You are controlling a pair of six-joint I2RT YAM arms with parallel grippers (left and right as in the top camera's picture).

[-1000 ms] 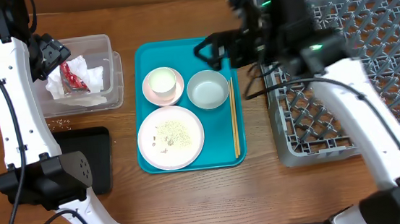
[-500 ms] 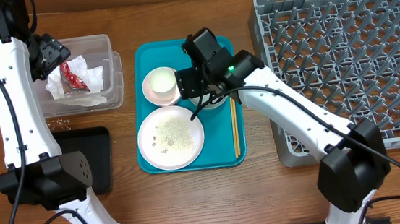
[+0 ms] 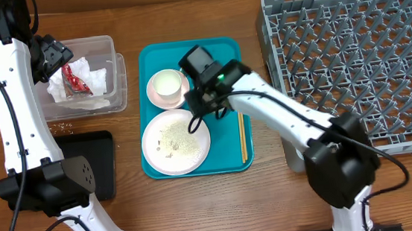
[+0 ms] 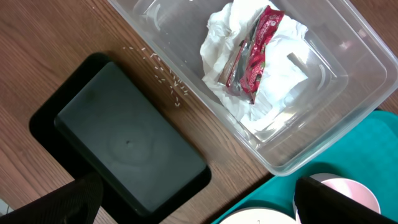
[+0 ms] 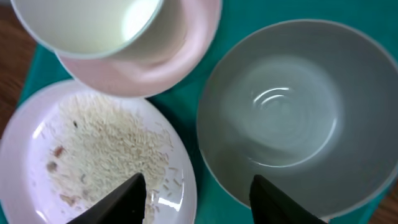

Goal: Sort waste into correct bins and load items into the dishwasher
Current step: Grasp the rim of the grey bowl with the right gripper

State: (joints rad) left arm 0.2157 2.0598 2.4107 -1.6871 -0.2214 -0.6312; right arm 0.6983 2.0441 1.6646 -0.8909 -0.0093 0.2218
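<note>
My right gripper point(image 3: 201, 102) point(image 5: 199, 202) is open and empty, low over the teal tray. One finger is over the large pink plate point(image 3: 176, 142) point(image 5: 93, 155) with rice on it, the other over the grey-white bowl point(image 5: 280, 118). My arm hides most of the bowl in the overhead view. The white cup point(image 3: 166, 84) point(image 5: 87, 22) sits in the small pink dish point(image 5: 180, 56). Chopsticks point(image 3: 242, 131) lie at the tray's right side. My left gripper point(image 3: 48, 58) point(image 4: 199, 208) is open and empty above the clear tub point(image 3: 112, 71) point(image 4: 336, 87), which holds napkins point(image 4: 273, 81) and the red wrapper point(image 4: 255, 53).
The black tray point(image 3: 98, 166) point(image 4: 124, 143) lies in front of the tub, with loose rice grains point(image 3: 61, 128) point(image 4: 165, 74) on the table between them. The grey dish rack point(image 3: 359, 65) stands at the right. The teal tray point(image 3: 189, 51) is in the middle.
My right arm has come down over the bowl and plate. My left arm has not moved.
</note>
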